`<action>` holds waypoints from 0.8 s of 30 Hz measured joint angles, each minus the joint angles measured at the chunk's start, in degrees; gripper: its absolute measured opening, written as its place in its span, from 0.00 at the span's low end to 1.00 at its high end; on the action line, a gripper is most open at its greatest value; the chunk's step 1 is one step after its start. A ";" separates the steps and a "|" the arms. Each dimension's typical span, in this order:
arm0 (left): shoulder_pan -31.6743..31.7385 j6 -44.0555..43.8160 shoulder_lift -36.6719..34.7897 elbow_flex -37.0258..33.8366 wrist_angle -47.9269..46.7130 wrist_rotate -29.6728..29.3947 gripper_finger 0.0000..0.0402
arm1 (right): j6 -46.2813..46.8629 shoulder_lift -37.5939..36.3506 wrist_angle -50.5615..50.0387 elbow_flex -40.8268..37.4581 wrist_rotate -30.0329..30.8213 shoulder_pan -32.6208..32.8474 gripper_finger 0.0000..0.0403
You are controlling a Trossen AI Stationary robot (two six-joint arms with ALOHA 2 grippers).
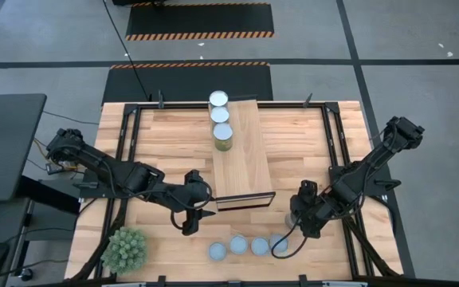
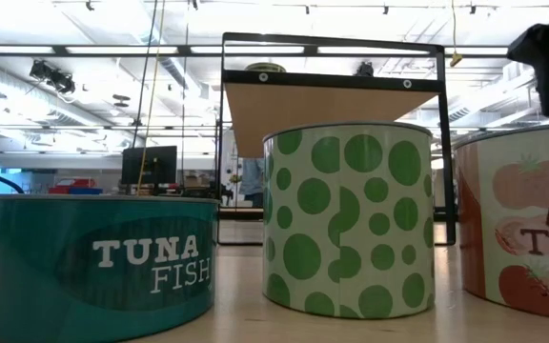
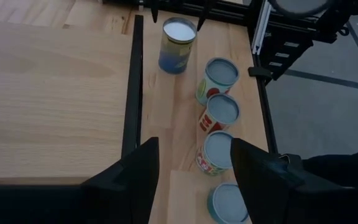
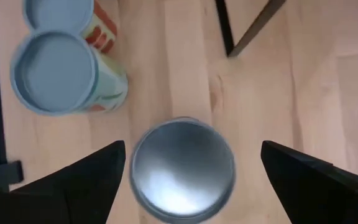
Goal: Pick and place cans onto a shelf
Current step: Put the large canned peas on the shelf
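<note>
Low view: "TUNA FISH" can (image 2: 98,262); right gripper (image 4: 188,165) wide, left gripper (image 3: 191,165) part-open, empty.

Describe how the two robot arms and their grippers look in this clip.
Both arms are dark, nearly black, built of jointed segments with rounded housings. The left arm has cables near its base; the right arm matches it. The left gripper and the right gripper each end in two broad, flat, matte black fingers tapering to blunt tips. No markings show.

Tomato can (image 2: 527,229) cut by low view's edge, right pincer (image 1: 292,214) covering a can
</note>
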 joint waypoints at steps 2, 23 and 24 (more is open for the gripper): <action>0.00 -0.06 0.00 0.00 0.00 0.00 0.51 | -0.10 1.35 0.39 0.00 -0.03 0.80 0.95; 0.07 -0.68 0.02 0.00 -0.58 -0.02 0.51 | 6.99 5.81 2.95 -4.33 1.27 2.63 0.80; 0.07 -0.68 0.02 0.00 -0.60 -0.01 0.51 | 7.09 5.65 2.91 -4.38 1.23 2.45 0.79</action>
